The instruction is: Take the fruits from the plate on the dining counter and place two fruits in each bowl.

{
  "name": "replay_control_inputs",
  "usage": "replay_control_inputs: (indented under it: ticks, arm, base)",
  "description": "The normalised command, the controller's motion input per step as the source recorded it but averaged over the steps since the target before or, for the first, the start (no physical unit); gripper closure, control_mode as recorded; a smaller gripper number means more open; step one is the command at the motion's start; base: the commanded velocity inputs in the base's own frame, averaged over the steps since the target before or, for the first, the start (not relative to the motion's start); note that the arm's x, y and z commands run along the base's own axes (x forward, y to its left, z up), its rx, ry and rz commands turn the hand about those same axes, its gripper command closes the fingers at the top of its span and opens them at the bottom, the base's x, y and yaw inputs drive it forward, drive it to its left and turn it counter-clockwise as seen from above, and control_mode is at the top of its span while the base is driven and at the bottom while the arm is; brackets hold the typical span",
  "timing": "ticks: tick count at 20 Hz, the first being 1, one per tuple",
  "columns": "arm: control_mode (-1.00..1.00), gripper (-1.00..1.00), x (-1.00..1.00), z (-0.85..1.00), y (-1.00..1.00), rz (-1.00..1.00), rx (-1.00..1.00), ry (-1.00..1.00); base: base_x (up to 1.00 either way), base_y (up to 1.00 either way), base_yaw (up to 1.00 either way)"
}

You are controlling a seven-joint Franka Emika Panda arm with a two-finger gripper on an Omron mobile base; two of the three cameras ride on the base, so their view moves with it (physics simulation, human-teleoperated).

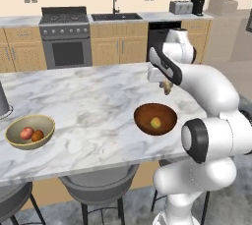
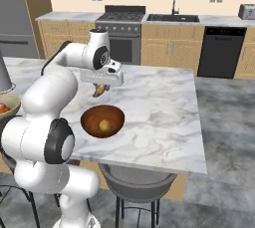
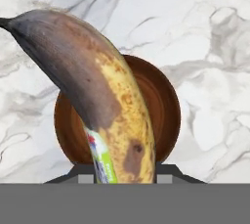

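Two bowls sit on the dining counter (image 1: pixel 93 96), both toward its near long edge; the tan-yellow bowl (image 1: pixel 30 131) lies near the left end of that edge and holds the red fruit (image 1: pixel 26 133) and the orange fruit (image 1: pixel 37 135) side by side and touching; the dark reddish-brown bowl (image 1: pixel 155 119) lies well apart from it, toward the right end, with the yellow-green fruit (image 1: pixel 155 123) resting near its middle. In the right base view this brown bowl (image 2: pixel 102 121) sits close to the counter's near edge, and bare marble stretches from it to the right end and to the far long edge; between the two bowls the top is likewise bare.

The gripper (image 1: pixel 166 87) hangs above the counter just beyond the far rim of the brown bowl, fingers clamped on the banana (image 1: pixel 167 88); the same hold shows from the other side, where the banana (image 2: pixel 100 90) hangs below the hand (image 2: pixel 102 77), clear of the marble. In the hand view the banana (image 3: pixel 105 105) rises from between the fingertips at the bottom and curves up and to the left; its long axis runs on that slant, with its dark tip at the upper left and a green sticker near the held end; behind it lies the brown bowl (image 3: pixel 163 105), whose round rim shows on both sides of the fruit.
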Motion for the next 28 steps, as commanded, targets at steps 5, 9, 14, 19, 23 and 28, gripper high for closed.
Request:
replay_control_inputs:
  ticks: [5,9,14,19,23,28]
  arm:
    - [-1.00,1.00,0.03,-0.97,-0.08,0.01,0.00,0.00]
    - [-1.00,1.00,0.00,-0.80,0.00,0.00,0.00,0.00]
    - [-1.00,1.00,0.05,-0.37,0.16,0.03,0.00,0.00]
    - [-1.00,1.00,0.07,-0.40,0.21,0.02,0.00,0.06]
    - [-1.00,1.00,0.03,-0.31,0.13,0.01,0.00,0.06]
    - [-1.00,1.00,0.09,-0.09,0.00,0.01,0.00,0.03]
  base:
    - [0.00,0.00,0.00]
    - [0.00,0.00,0.00]
    - [0.00,0.00,0.00]
    - [0.00,0.00,0.00]
    - [0.00,0.00,0.00]
    - [0.00,0.00,0.00]
